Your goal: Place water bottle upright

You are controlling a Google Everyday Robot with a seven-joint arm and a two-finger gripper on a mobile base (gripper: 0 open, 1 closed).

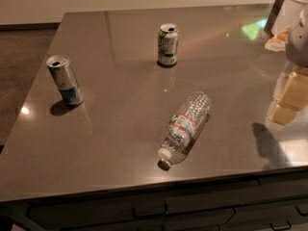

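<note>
Water bottle point(185, 129) lies sideways on desk point(120, 129): looks light, thin, slick, I'd grip mid-body nr label; my tool point(291, 97), right edge, open.

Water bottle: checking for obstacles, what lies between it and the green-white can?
Only bare tabletop lies between the water bottle and the green-white can, per the camera view. The claw is in view at the right edge.
</note>
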